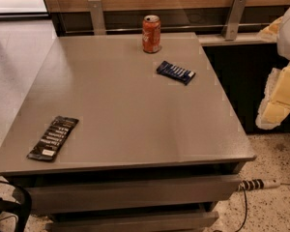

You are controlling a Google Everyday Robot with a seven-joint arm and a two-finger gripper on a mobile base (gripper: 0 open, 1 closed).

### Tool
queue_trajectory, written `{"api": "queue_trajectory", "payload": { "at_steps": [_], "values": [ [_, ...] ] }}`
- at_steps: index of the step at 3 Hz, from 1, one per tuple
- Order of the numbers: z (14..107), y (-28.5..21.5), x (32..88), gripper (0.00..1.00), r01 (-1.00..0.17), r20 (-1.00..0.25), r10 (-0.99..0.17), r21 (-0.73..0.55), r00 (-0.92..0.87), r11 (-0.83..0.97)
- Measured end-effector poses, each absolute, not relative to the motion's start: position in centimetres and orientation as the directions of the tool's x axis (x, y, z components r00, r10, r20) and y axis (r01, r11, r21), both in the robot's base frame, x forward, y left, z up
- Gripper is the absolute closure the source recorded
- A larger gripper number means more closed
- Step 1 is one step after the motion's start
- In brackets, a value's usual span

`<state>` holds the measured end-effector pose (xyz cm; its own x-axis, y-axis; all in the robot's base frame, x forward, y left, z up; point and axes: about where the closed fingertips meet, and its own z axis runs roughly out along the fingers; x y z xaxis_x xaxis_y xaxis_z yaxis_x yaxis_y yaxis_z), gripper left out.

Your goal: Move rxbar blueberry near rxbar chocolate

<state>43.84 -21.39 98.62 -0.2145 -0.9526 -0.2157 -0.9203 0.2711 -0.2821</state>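
Note:
The rxbar blueberry (176, 72) is a small dark blue wrapper with white lettering, lying flat at the far right of the grey table (125, 115). The rxbar chocolate (53, 137) is a long black wrapper with rows of white text and a white patch at its near end, lying near the table's front left corner. My gripper (276, 103) shows as a pale cream and white shape at the right edge of the view. It is off the table's right side and well apart from both bars. It holds nothing that I can see.
An orange soda can (151, 34) stands upright at the table's far edge, just behind the blue bar. A wooden wall with metal brackets (234, 16) runs behind. Drawers (130, 192) sit under the tabletop. A power strip (258, 183) lies on the floor at right.

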Motion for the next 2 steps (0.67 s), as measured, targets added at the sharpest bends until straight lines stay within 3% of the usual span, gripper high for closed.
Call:
{"api": "queue_trajectory", "payload": {
  "at_steps": [2],
  "values": [
    [98.8, -22.0, 46.5, 0.00, -0.904, -0.283, -0.934, -0.301, -0.219, 0.304]
  ]
}}
